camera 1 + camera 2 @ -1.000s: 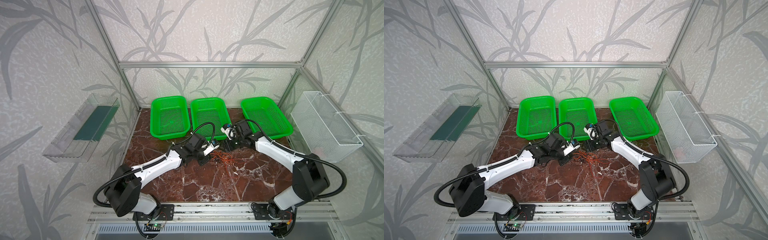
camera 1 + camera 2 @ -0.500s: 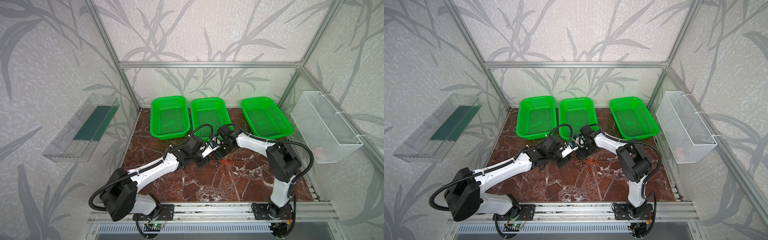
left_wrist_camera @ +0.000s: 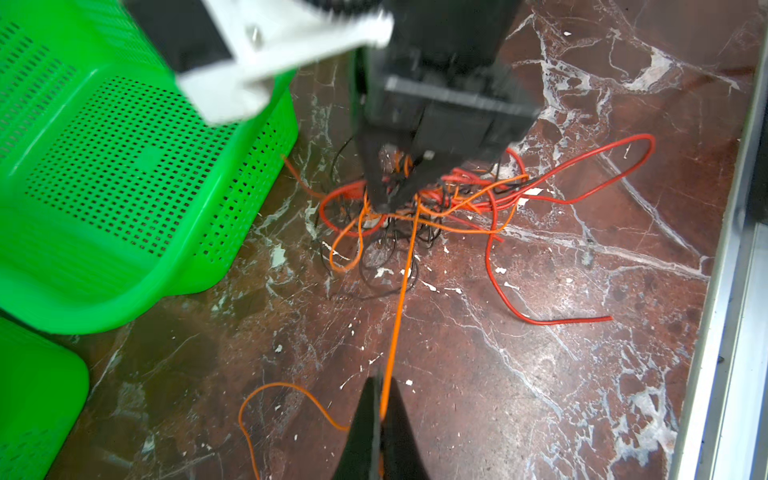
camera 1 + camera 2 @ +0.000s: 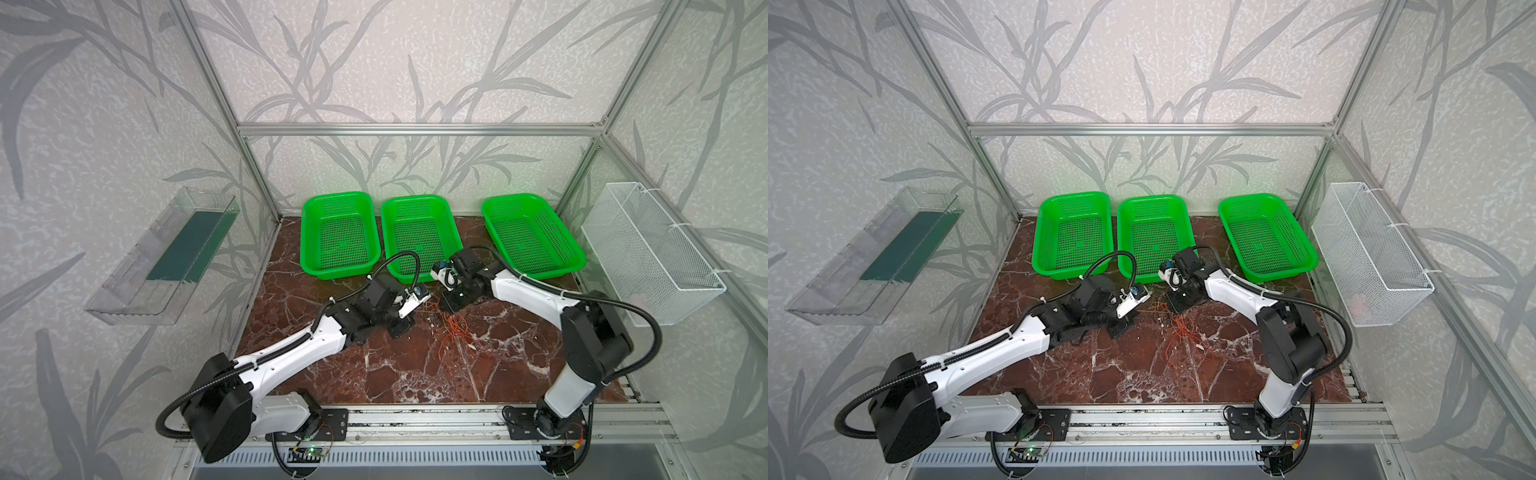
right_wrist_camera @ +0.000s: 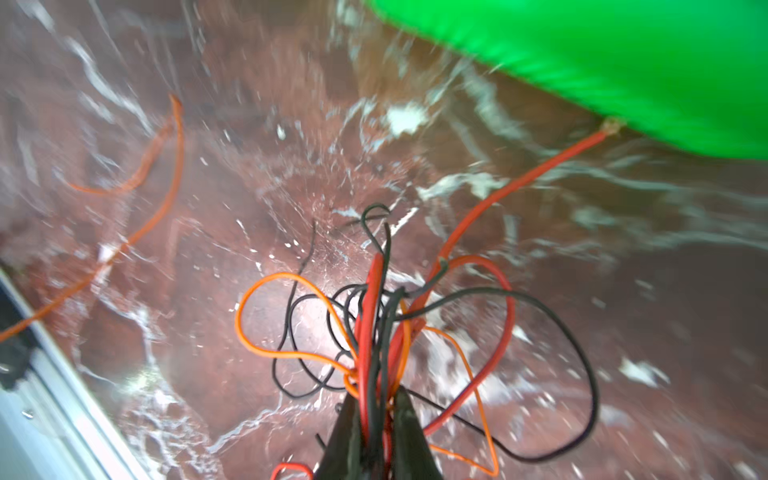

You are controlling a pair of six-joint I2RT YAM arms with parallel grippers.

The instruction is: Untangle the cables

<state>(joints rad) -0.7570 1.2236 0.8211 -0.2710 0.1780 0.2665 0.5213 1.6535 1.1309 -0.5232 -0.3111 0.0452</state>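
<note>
My left gripper (image 3: 383, 388) pinches one orange cable (image 3: 401, 291). My right gripper (image 5: 376, 399) is clamped on the knot of cables (image 5: 376, 332), low over the worktop (image 3: 540, 374). I should draw them apart slowly, watching for snags.

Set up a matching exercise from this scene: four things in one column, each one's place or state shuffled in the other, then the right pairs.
Things
1. left gripper
2. right gripper
3. white wire basket
4. middle green basket

Place or state
A. hangs on the right-hand wall
B. shut on a bunch of cables, red, black and orange
C. stands at the back of the table
D. shut on one orange cable

Pairs: 1-D, 2-B, 3-A, 4-C
</note>
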